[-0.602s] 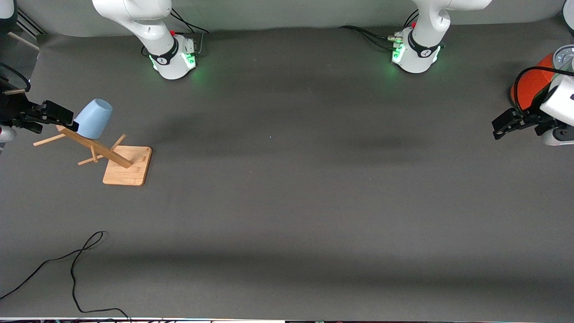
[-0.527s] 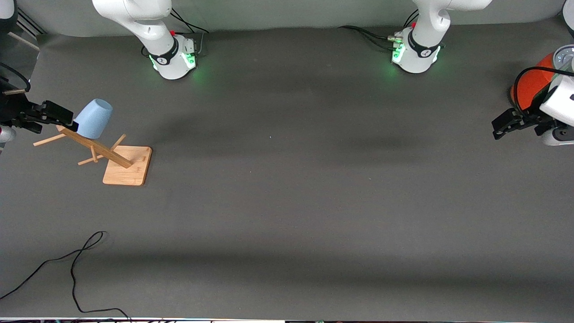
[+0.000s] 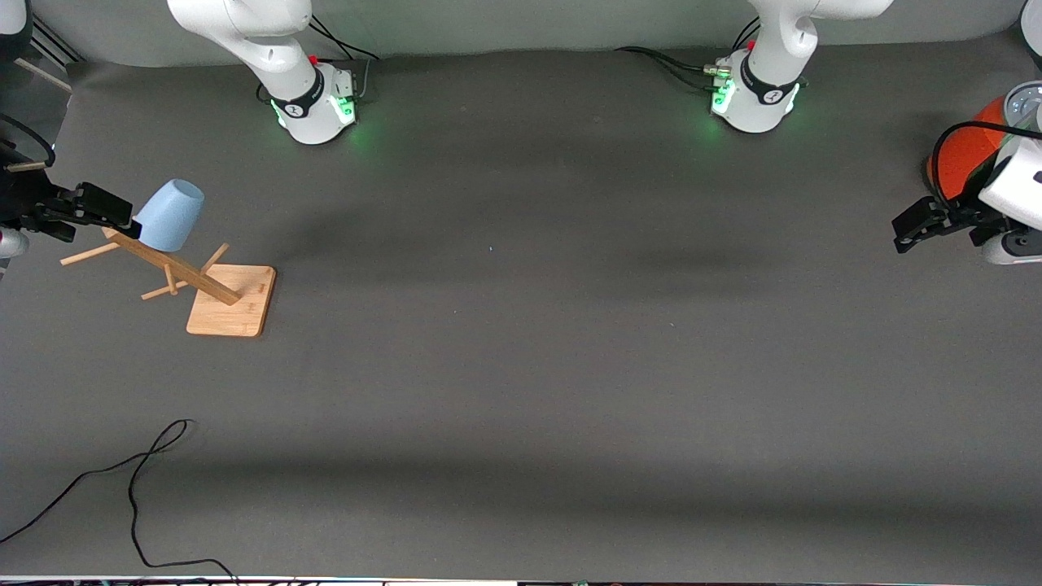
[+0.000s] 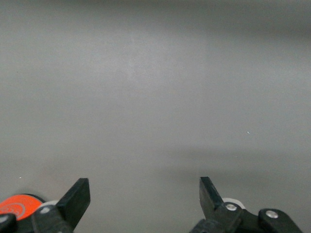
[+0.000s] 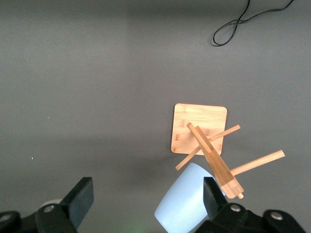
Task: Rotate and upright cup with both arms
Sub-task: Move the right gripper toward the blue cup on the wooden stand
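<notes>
Almost nothing has moved since the earlier frames: both arms wait where they were. At the right arm's end of the table the right gripper (image 3: 104,205) hangs with its fingers (image 5: 81,198) spread apart and empty, just beside the cup (image 3: 169,215). That light-blue cup sits upside down on a peg of the wooden rack (image 3: 213,295), one finger close to its wall. At the other end, the left gripper (image 3: 913,230) is also spread wide, holding nothing, beside the orange-red cylinder (image 3: 965,156).
</notes>
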You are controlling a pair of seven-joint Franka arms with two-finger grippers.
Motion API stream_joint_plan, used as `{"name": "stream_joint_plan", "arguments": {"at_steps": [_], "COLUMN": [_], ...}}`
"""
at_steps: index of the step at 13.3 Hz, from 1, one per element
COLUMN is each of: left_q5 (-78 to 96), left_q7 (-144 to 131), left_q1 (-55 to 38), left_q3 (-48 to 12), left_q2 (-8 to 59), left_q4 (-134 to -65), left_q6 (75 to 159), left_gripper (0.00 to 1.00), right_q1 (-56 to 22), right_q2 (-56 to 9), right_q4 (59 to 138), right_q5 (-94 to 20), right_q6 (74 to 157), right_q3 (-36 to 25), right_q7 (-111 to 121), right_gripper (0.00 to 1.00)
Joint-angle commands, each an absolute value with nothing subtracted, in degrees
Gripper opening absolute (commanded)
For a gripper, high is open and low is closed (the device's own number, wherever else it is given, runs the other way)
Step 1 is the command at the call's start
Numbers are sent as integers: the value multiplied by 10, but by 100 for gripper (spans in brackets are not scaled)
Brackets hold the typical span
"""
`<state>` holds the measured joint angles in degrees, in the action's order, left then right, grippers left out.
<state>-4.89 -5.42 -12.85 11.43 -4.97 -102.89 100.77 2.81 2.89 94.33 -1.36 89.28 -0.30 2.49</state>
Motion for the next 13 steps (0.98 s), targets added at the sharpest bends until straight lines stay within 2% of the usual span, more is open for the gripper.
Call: {"name": "stream_joint_plan", "arguments": {"at_steps": [1, 3, 8, 11, 13], "left_q5": [-47, -47, -47, -47, -47], "left_q7": [-53, -53, -53, -53, -53], "left_q1": [-128, -128, -129, -128, -129], "left_q3": [113, 113, 113, 113, 113], "left_q2": [-63, -63, -62, -62, -62], "left_q4": [-1040, -1040, -1040, -1040, -1040], "left_q6": [1011, 1011, 1011, 1011, 1014], "left_gripper": [100, 100, 100, 100, 100], "right_q1": [31, 33, 47, 47, 47], "right_q2": [129, 178, 149, 146, 146], "right_q4": [1053, 1111, 1109, 1108, 1109], "right_q5": [-5, -5, 15, -13, -75], "right_q6": [931, 952, 948, 954, 962], "right_q3": [-2, -17, -51, -74, -119], "right_q7": [19, 20, 9, -180, -255], "right_gripper": [100, 100, 100, 100, 100]}}
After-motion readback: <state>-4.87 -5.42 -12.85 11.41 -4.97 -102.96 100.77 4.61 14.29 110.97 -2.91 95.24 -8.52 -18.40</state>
